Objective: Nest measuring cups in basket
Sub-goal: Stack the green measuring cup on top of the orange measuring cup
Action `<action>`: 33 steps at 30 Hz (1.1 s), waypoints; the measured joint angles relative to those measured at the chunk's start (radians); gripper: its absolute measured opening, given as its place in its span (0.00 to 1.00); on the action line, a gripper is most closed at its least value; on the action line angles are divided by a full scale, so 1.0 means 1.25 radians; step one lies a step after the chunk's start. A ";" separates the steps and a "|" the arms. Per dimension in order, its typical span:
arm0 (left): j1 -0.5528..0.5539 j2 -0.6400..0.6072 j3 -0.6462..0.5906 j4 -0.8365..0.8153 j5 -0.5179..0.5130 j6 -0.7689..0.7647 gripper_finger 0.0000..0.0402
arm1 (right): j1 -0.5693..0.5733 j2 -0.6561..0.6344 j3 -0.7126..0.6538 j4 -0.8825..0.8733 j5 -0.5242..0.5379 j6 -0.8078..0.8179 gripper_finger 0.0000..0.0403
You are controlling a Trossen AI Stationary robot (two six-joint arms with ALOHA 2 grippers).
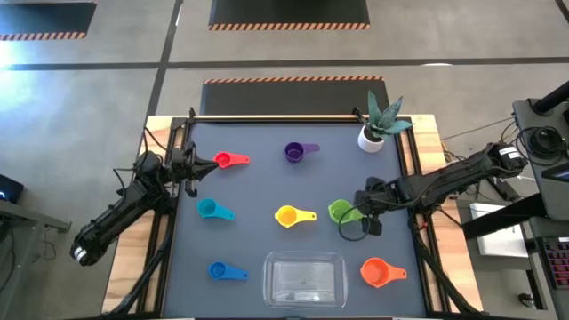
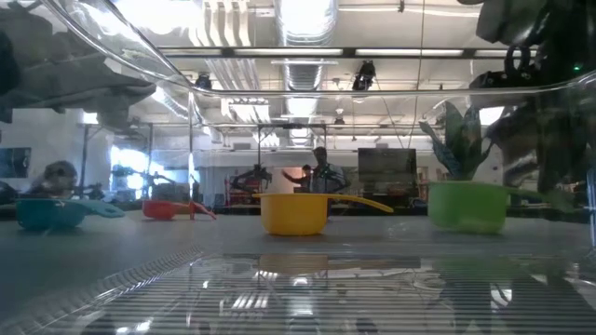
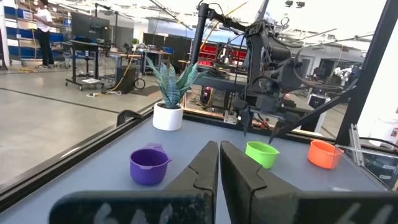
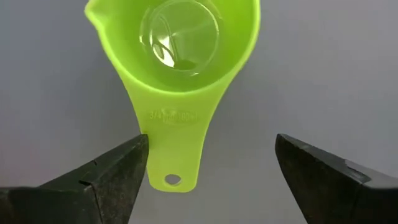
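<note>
The right gripper (image 4: pixel 211 171) is seen spread wide directly above the green measuring cup (image 1: pixel 340 211), with one finger on either side of the cup's flat handle and neither finger touching it. In the right wrist view, the green cup is shown upright on the dark bench (image 1: pixel 258 191), its bowl empty and its handle pointing toward the gripper.

The basket (image 1: pixel 306 278) is placed at the near edge of the bench and is taken here as the landmark. The yellow cup (image 1: pixel 289 216) is set just beyond the basket, and the green cup lies beyond the basket and a little to its right. The orange cup (image 1: pixel 377 272) is found just to the right of the basket, and the blue cup (image 1: pixel 220 270) to its left. The teal cup (image 1: pixel 210 210) is placed beyond and left of the basket; the red cup (image 1: pixel 227 161) and the purple cup (image 1: pixel 296 152) are well beyond it. A white plant pot (image 1: pixel 371 138) is stood far beyond the basket, toward the right far corner.

The left gripper (image 3: pixel 219 163) is held with its fingers pressed together, left of the red cup and far from the basket, gripping nothing.
</note>
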 joint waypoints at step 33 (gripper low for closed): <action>0.000 0.000 0.000 0.000 0.000 0.000 0.00 | 0.024 0.179 0.030 0.078 -0.007 0.058 0.87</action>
